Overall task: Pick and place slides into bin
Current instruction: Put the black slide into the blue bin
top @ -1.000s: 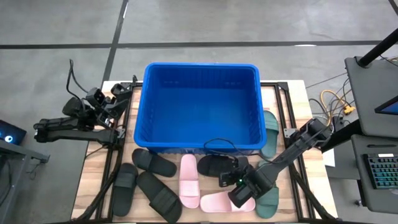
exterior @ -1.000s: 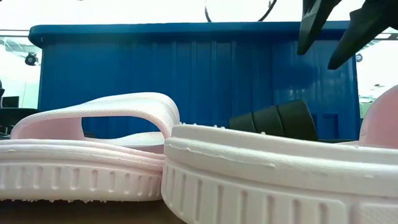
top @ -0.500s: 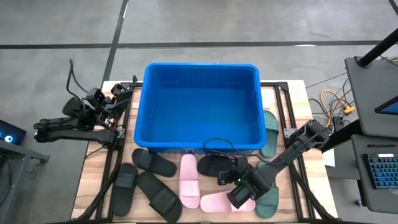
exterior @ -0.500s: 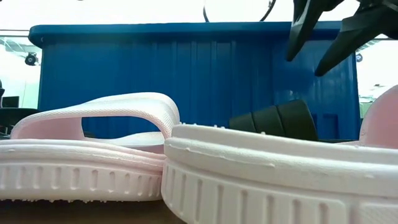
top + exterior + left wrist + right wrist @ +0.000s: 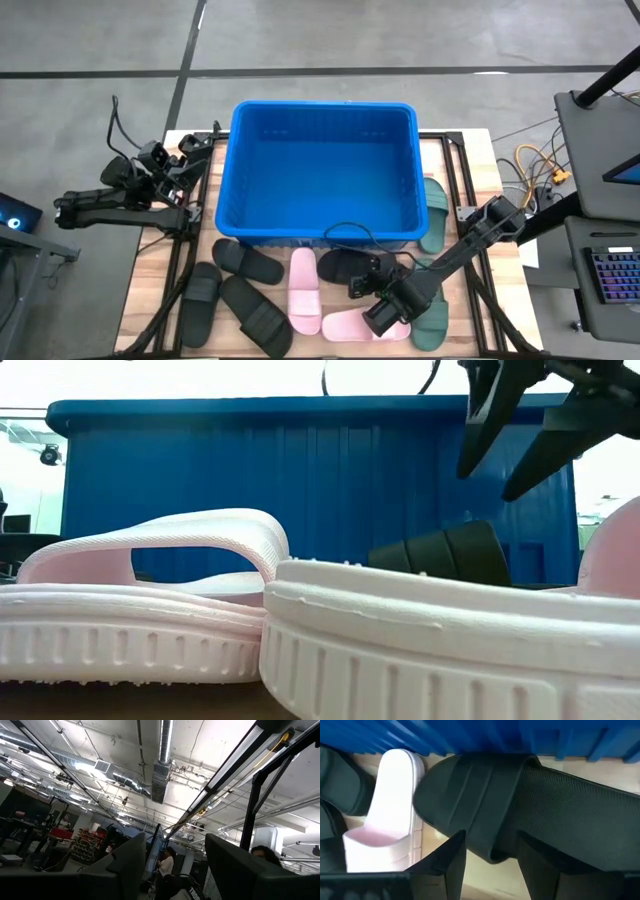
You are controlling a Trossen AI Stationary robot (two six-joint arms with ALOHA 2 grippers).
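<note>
Hovering: right gripper [image 5: 366, 283], lower centre of the high view, hangs with its two dark fingers spread apart over a black foam slide with a wide ribbed strap [image 5: 345, 266], grasping nothing.
Right wrist view: the black slide's strap [image 5: 530, 800] fills the frame between the parted fingers [image 5: 442, 862]; contact cannot be made out.
Low view: the same fingers [image 5: 485, 415] show at upper right, splayed and clear of the black strap [image 5: 440, 552] below them.
Bin: large rectangular bright blue plastic tub with ribbed walls [image 5: 322, 172], centre of the high view, nothing visible inside.
Slides on the wooden table: three more black ones [image 5: 247, 261] at lower left; two pale pink ones, one upright [image 5: 304, 289] and one lying crosswise [image 5: 347, 325] at bottom centre; two dark green ones, one beside the bin's right wall [image 5: 436, 214], one at lower right [image 5: 431, 324] partly under the arm.
Left gripper [image 5: 190, 150]: parked at the table's left edge beside the bin, fingers released and empty, its wrist camera facing the ceiling.
</note>
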